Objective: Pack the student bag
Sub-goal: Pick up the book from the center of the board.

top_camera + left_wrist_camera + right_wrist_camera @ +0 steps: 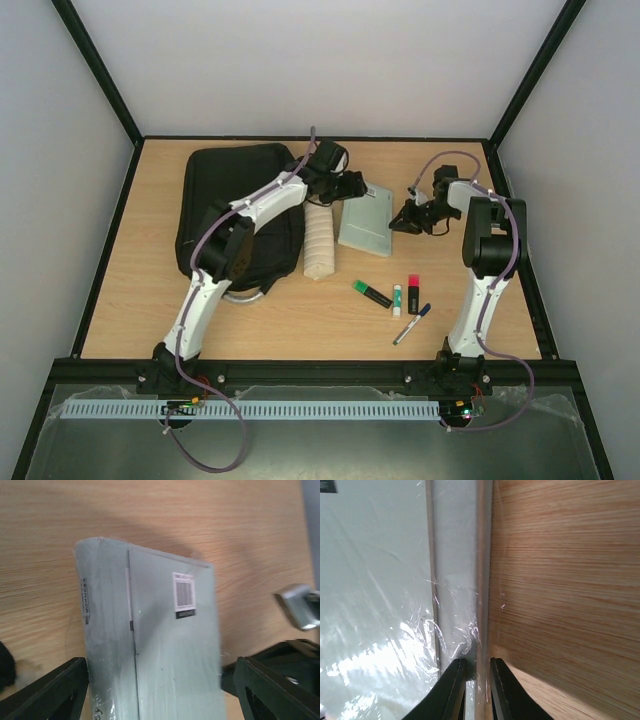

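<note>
- Right fingers (398,224), closest in their own wrist view: nearly closed, pinching the thin film-wrapped edge of the pack (367,221).
- Left fingers (352,186): wide open, straddling the pack at its far end. We see a gap on one side, so they have no grip.
- Bag (235,215) lies flat at the far left of the counter (130,300), just beside a beige roll (318,240). The pack sits past the roll, apart from the bag.
- We judge the bag soft and floppy. It should sag if lifted by loose cloth, and its mouth likely won't stay open unaided.
- Best holds, in our view: the grey loop handle (245,294) at its near edge, or a zip seam.
- Pack looks stiff, but the film is probably slippery, so an edge pinch may slide.
- Hidden: the left arm crosses the bag, so we can't tell whether any zip is open or where the mouth is.
- We can't make out the strap.
- Pack label is blurred, and both wrist views cut the pack off.
</note>
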Controlling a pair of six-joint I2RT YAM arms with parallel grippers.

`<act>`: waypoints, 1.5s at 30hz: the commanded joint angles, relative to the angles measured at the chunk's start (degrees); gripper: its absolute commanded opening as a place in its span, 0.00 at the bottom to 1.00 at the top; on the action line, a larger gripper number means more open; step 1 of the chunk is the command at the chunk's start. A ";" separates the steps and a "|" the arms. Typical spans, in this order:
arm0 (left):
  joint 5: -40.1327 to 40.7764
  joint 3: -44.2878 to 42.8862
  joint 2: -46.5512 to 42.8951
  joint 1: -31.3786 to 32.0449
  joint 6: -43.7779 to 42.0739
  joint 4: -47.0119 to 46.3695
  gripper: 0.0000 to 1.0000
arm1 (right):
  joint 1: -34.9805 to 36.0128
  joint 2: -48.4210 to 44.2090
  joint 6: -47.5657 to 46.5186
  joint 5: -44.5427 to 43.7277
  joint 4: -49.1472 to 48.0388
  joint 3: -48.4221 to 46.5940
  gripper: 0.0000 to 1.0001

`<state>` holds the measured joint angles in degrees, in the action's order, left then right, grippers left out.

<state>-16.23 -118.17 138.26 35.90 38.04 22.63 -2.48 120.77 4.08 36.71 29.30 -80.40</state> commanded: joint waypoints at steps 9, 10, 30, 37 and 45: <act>-8.48 17.88 -16.46 9.91 5.34 -6.77 0.83 | 6.38 3.05 -3.47 -2.74 4.54 4.95 0.16; -7.88 20.58 -17.72 10.07 6.00 -7.55 0.83 | 7.02 2.95 -3.48 -2.70 4.60 5.12 0.16; 7.66 41.75 -31.59 9.71 10.03 -11.78 0.84 | 10.00 1.78 -4.11 -2.62 4.14 5.77 0.17; 7.15 42.68 -32.77 7.21 11.13 -14.42 0.78 | 10.03 1.70 -4.66 -3.00 4.27 5.88 0.18; 1.95 41.65 -32.99 5.91 11.69 -13.99 0.54 | 9.96 1.88 -4.95 -3.14 4.18 6.06 0.19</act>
<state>-11.31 -74.70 107.55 42.17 50.13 9.87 6.79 120.31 0.14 39.62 29.23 -77.17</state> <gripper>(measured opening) 0.574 0.189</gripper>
